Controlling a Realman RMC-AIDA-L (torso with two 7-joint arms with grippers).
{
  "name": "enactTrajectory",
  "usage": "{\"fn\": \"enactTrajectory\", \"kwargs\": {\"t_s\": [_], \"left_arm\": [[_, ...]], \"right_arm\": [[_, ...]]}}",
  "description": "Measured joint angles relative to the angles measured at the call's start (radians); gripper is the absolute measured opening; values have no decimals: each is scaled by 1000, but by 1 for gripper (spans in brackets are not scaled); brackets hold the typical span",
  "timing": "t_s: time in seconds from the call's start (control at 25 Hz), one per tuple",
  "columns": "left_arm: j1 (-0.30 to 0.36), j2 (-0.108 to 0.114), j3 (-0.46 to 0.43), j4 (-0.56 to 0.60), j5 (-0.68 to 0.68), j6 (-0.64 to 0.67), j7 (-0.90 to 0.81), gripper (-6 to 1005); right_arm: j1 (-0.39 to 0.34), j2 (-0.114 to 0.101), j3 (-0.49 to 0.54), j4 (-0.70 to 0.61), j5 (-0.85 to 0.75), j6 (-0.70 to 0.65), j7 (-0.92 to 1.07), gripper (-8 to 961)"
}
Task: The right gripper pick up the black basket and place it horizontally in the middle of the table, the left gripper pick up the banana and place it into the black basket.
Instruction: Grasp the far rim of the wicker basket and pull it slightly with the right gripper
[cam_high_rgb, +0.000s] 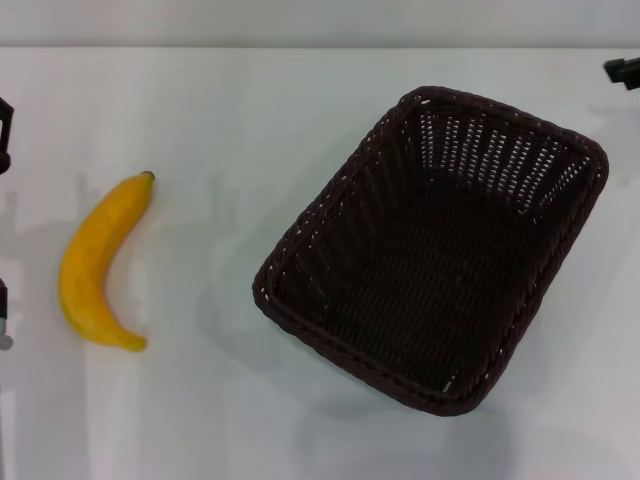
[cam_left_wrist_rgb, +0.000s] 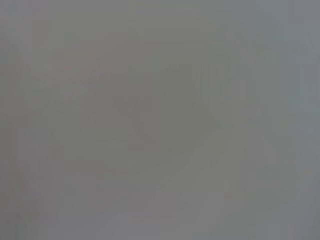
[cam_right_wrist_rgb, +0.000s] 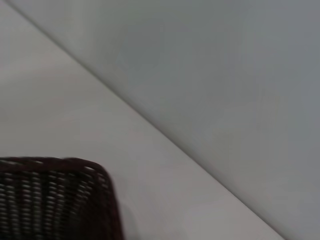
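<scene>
Head view: very little of the robot's body in frame.

Right gripper (cam_high_rgb: 623, 71): only a small black angular piece at the right edge near the far side of the table, flat-faced with squared corners. Fingers not distinguishable.

Left gripper (cam_high_rgb: 4, 133): a thin black sliver at the left edge, boxy outline, matte. Lower on the same edge, another dark fragment with a small pale grey-white part beneath it; too little shows to tell which part of the arm this is.

No cables, screws or markings legible on any fragment.

Left and right wrist views: none of the robot's own body visible.
</scene>
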Motion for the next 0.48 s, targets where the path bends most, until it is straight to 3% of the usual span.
{"fn": "enactTrajectory", "kwargs": {"t_s": [0.28,0.48], "left_arm": [[3,0,0,-3,14,1,-25,879],[11,0,0,-5,49,3,-26,879]], "right_arm": [[87,4,-9,4,-8,-109,-14,763],[108,13,-65,7,-13,-107,-13,759]]}}
